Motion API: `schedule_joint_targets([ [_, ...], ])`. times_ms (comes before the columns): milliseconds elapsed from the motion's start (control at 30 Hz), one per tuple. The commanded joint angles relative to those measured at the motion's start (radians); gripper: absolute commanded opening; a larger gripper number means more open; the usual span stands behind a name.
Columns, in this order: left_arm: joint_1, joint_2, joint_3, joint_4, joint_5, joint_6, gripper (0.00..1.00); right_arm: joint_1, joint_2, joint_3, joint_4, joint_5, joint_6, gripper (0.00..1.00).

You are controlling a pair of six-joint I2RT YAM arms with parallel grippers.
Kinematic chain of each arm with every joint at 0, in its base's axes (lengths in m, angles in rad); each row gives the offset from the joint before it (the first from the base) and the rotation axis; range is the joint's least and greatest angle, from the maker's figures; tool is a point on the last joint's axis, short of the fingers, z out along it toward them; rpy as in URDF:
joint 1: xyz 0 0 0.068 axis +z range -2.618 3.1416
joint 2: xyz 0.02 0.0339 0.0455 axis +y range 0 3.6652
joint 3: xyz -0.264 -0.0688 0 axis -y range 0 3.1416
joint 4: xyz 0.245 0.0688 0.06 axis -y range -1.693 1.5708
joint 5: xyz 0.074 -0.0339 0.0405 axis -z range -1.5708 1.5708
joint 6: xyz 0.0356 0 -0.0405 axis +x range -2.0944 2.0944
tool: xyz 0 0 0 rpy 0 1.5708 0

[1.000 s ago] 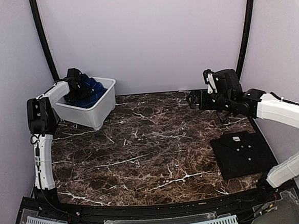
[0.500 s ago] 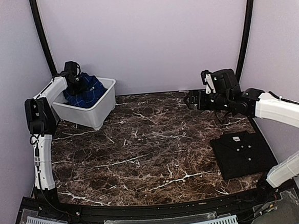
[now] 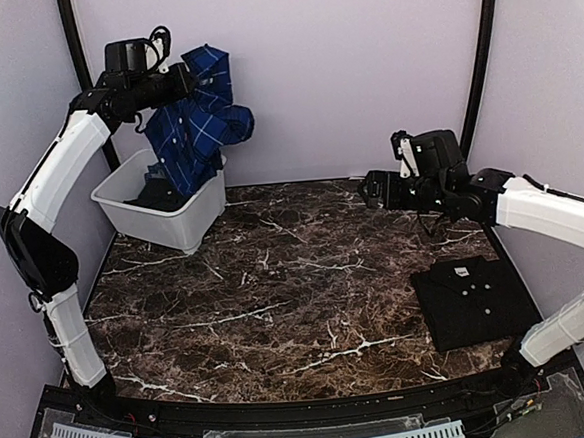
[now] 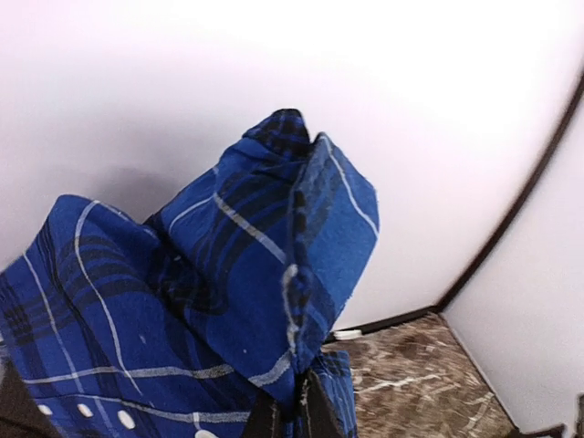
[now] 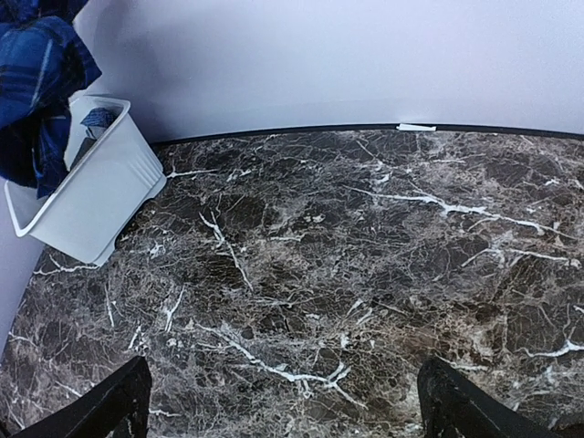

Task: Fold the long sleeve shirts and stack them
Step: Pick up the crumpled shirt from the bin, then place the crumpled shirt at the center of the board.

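Plaid shirt (image 3: pixel 200 125) hung bunched above the white tub (image 3: pixel 177 225), pinched in the clenched left tool (image 3: pixel 186 83), its lower end reaching down into the tub. Well right of the tub, the folded black shirt (image 3: pixel 473 302) lay on the surface (image 3: pixel 296 279), and the right tool (image 3: pixel 375 191) hovered released and empty. The trailing cloth could catch the tub's rim and drag or tip it. Such a narrow pinch might also slip and drop the shirt.

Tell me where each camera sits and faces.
Top external: overhead from behind, looking down on the table; left arm and right arm show.
Left wrist: on the raised left hand, facing the wall; fingertips pinch the plaid shirt.
Right wrist: on the open right hand, looking across the table; fingers show.
Shared: right wrist and top both see the tub.
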Motion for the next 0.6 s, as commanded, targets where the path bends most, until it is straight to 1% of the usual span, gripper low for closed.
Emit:
schedule_joint_targets([
  [0,-0.159,-0.127,-0.107,0.131,0.168,0.021,0.00,0.009,-0.059,0.003,0.043,0.076,-0.025,0.99],
  [33,-0.187,-0.138,-0.133,0.160,0.208,0.019,0.00,0.008,-0.074,-0.004,0.043,0.095,-0.027,0.99],
  [67,-0.242,-0.160,-0.141,0.172,0.224,0.014,0.00,0.008,-0.091,-0.013,0.044,0.118,-0.026,0.99],
  [133,-0.318,-0.183,-0.153,0.202,0.270,-0.001,0.00,0.006,-0.135,-0.038,0.050,0.163,-0.020,0.99],
  [200,-0.362,-0.211,-0.185,0.284,0.346,-0.051,0.00,0.008,-0.190,-0.060,0.053,0.204,-0.010,0.99],
  [267,-0.378,-0.230,-0.234,0.334,0.406,-0.103,0.00,0.009,-0.234,-0.078,0.060,0.223,-0.006,0.99],
  [333,-0.358,-0.230,-0.274,0.345,0.405,-0.128,0.00,0.009,-0.260,-0.089,0.063,0.224,-0.012,0.99],
  [367,-0.337,-0.226,-0.316,0.354,0.413,-0.170,0.00,0.008,-0.260,-0.089,0.061,0.221,-0.017,0.99],
  [400,-0.282,-0.203,-0.373,0.394,0.470,-0.208,0.00,0.009,-0.253,-0.088,0.055,0.219,-0.023,0.99],
  [433,-0.211,-0.157,-0.409,0.439,0.516,-0.306,0.00,0.009,-0.241,-0.085,0.048,0.213,-0.027,0.99],
  [467,-0.179,-0.127,-0.457,0.509,0.609,-0.349,0.06,0.009,-0.223,-0.078,0.039,0.200,-0.030,0.99],
  [500,-0.139,-0.043,-0.461,0.518,0.637,-0.396,0.13,0.008,-0.202,-0.070,0.032,0.180,-0.033,0.99],
  [533,-0.128,0.008,-0.424,0.480,0.676,-0.399,0.36,0.008,-0.177,-0.062,0.023,0.164,-0.033,0.99],
  [567,-0.119,0.097,-0.393,0.435,0.689,-0.377,0.47,0.007,-0.150,-0.052,0.012,0.149,-0.031,0.99],
])
